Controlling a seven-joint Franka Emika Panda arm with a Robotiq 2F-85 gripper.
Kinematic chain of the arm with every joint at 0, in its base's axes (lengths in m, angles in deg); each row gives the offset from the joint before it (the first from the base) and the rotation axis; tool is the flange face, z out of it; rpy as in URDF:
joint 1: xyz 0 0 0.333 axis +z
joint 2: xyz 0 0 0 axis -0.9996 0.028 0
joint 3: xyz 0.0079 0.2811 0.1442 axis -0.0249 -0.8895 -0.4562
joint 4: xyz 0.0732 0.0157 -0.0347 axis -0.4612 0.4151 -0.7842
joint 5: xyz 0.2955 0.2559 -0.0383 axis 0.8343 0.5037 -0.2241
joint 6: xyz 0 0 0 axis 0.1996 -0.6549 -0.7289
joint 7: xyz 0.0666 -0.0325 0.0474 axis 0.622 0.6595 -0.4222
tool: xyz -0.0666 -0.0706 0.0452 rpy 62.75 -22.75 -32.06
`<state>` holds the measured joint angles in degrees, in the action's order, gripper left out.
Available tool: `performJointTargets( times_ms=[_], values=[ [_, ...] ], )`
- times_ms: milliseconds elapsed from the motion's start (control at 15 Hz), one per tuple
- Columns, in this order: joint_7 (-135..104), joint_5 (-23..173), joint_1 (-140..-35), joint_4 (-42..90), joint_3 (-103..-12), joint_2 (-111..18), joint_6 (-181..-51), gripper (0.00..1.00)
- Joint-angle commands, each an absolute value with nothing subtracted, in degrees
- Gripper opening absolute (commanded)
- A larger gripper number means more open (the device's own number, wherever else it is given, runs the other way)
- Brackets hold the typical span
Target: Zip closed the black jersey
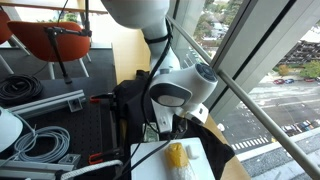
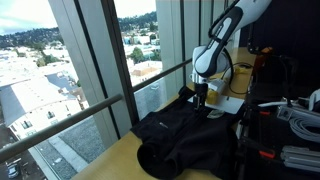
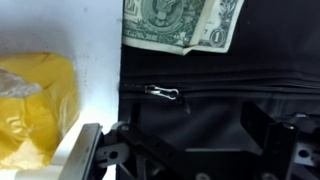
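The jersey (image 2: 185,140) lies spread flat on the surface (image 2: 108,165) by the window, so its zipper pull (image 3: 165,92) faces up, and the claw (image 3: 180,140) hangs just above it, spread wide and empty, seemingly lined up to pinch that pull.

In an exterior view the camera sits high and close to the arm (image 1: 175,85), looking down past it with the window wall (image 1: 260,70) on the picture's right. In an exterior view set farther off and lower, the camera faces the arm (image 2: 215,55) across the black jersey (image 2: 185,140), glass on the picture's left. Both show the arm. The wrist view looks down from very near the cloth.
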<state>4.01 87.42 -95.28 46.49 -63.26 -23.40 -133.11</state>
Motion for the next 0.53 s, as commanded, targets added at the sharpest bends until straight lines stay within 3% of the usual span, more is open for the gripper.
performJointTargets(
  times_ms=[0,67,200,267,467],
  values=[
    [1.41,84.96,-94.97,46.28,-63.10,-23.00,-134.24,1.00],
    [1.21,84.70,-94.92,46.29,-63.05,-22.92,-134.28,0.98],
    [0.90,84.19,-94.94,46.42,-62.99,-22.84,-134.47,0.73],
    [0.90,84.14,-95.05,46.46,-63.00,-22.80,-134.55,0.72],
    [0.88,84.14,-95.26,46.54,-62.86,-22.73,-134.57,0.49]
  ],
)
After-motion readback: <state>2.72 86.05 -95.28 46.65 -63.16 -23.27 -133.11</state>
